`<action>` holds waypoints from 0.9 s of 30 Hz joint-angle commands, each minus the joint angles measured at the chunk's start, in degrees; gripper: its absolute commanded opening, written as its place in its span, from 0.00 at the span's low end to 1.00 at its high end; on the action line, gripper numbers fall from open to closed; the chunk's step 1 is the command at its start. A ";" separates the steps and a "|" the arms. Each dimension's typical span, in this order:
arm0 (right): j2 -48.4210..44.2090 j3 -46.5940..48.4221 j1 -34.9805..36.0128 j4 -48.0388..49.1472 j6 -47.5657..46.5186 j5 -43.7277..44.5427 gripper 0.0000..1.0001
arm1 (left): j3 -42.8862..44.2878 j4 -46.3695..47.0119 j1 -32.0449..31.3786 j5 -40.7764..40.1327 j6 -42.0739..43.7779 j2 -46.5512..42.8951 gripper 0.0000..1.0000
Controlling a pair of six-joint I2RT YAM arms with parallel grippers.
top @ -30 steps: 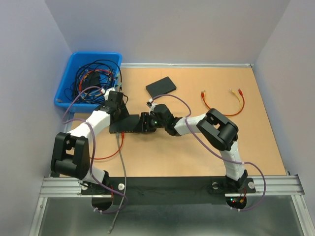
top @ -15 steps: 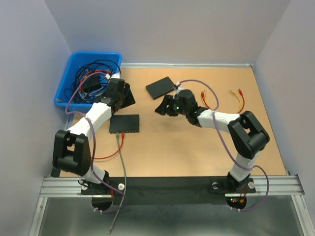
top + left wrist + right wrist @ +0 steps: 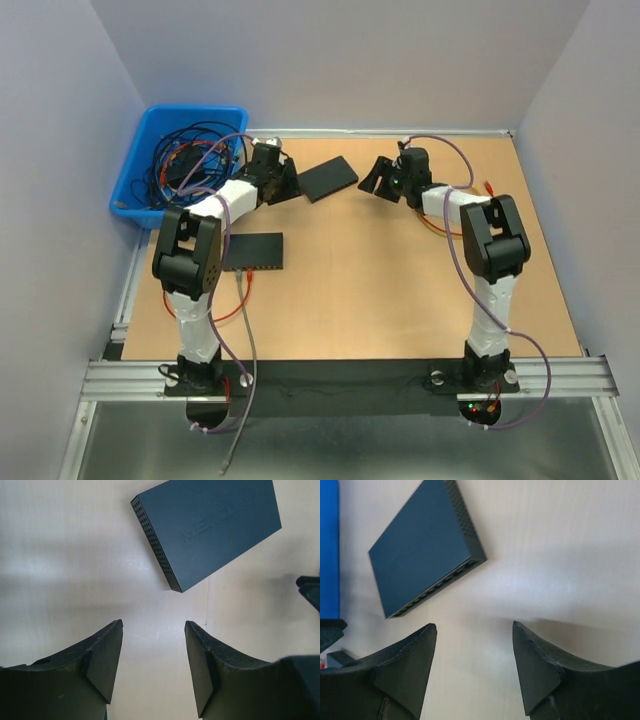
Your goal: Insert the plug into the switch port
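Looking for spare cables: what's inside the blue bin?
A tangle of cables, mostly black with some red, fills the blue bin. Its floor and anything beneath is covered.

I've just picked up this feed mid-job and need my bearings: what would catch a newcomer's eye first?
The left gripper and right gripper, both open and empty, hang either side of a black switch at the far middle. A second switch lies at the near left with a grey cable at its near edge. A blue bin of tangled cables sits at the far-left corner.
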 commanded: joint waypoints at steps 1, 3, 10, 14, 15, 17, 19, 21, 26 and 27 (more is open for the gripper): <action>6.08 8.50 -1.46 0.08 -0.52 -1.92 0.67 | 5.47 2.58 -0.13 2.26 0.70 2.55 0.63; 8.64 11.23 -1.90 0.17 0.01 -2.10 0.67 | 6.71 2.49 -0.04 2.62 1.05 5.11 0.63; 19.54 21.87 -2.43 0.00 2.20 -4.38 0.67 | 9.96 3.28 -0.04 2.27 1.93 10.30 0.63; 23.85 26.53 -2.43 0.00 3.96 -6.31 0.67 | 11.37 4.16 0.22 2.53 2.28 12.50 0.63; 25.34 27.32 -2.43 0.00 4.22 -6.75 0.67 | 11.55 4.42 0.22 2.62 2.28 12.94 0.63; 26.66 29.70 -2.17 0.00 5.19 -8.33 0.66 | 12.07 4.69 0.31 2.88 2.02 13.91 0.63; 28.77 32.15 -1.56 -0.18 4.94 -10.17 0.65 | 12.86 4.60 0.31 3.67 1.76 14.96 0.63; 29.22 32.43 -0.59 -0.27 4.41 -10.27 0.62 | 13.57 6.00 0.31 5.07 1.58 15.75 0.63; 27.82 29.28 0.21 -0.36 3.79 -10.45 0.50 | 14.45 6.45 0.13 7.45 1.23 16.55 0.63; 27.20 28.57 0.47 -0.35 3.79 -10.53 0.48 | 14.19 6.53 0.05 7.71 1.14 16.37 0.63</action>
